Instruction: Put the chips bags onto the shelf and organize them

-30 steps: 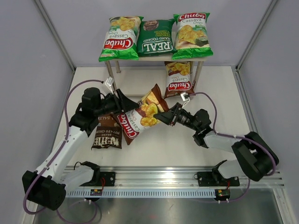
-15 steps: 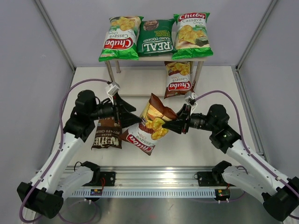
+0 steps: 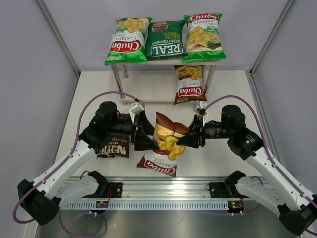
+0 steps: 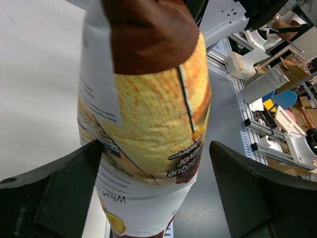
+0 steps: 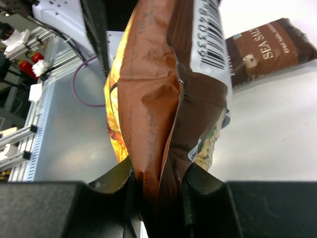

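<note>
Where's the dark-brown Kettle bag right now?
In the top view the Kettle bag lies flat on the table, left of centre, partly under the left arm, just left of the brown Chuba bag held by the right gripper.

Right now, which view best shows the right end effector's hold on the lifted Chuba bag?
Right wrist: the right end effector pinches a fold of the brown Chuba bag up close. Top external shows the whole bag in mid-air, the pinch small. Left wrist shows only its face inside the open left end effector.

A robotics lab: white-walled test cell (image 3: 29, 74), aluminium mounting rail (image 3: 163, 187) (cluttered gear (image 4: 262, 84) beyond)
</note>
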Controlling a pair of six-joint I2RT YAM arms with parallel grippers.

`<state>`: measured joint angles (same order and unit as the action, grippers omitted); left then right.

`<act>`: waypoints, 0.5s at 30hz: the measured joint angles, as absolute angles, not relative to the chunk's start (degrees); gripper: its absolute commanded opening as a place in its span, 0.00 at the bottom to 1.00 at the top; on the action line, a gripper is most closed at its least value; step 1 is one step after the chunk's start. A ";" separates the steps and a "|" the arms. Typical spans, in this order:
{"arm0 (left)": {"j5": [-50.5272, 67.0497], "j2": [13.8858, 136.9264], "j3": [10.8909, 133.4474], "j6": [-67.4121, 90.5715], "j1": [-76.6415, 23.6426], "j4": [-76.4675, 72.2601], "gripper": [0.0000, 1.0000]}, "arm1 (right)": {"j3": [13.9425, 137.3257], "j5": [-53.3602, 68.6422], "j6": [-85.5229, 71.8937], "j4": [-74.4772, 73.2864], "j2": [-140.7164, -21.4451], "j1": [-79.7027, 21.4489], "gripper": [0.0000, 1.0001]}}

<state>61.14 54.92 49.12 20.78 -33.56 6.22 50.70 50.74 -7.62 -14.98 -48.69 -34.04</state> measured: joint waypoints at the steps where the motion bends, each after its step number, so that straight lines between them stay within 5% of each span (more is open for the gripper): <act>1: 60.66 55.16 48.93 20.69 -34.06 6.33 0.67 | 50.89 51.27 -7.40 -15.88 -48.60 -34.04 0.22; 4: 59.40 56.51 48.58 20.93 -34.83 6.39 0.31 | 51.07 52.25 -7.07 -17.47 -48.49 -34.02 0.22; 9: 57.76 57.47 48.58 21.06 -35.27 7.44 0.12 | 51.07 51.05 -6.37 -19.84 -48.51 -33.61 0.28; 12: 55.61 56.71 48.47 21.04 -35.31 7.64 0.05 | 51.07 49.25 -6.63 -19.79 -48.36 -33.58 0.66; 13: 54.50 56.07 48.16 21.23 -35.35 7.68 0.03 | 51.07 48.47 -6.85 -19.66 -48.18 -33.56 0.99; 15: 51.55 54.35 47.33 21.78 -35.46 7.75 0.01 | 51.05 45.23 -7.20 -18.81 -47.20 -33.56 1.00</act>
<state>51.55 54.35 47.33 21.78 -35.46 7.75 51.05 45.23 -7.20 -18.81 -47.20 -33.56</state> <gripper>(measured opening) 0.285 0.944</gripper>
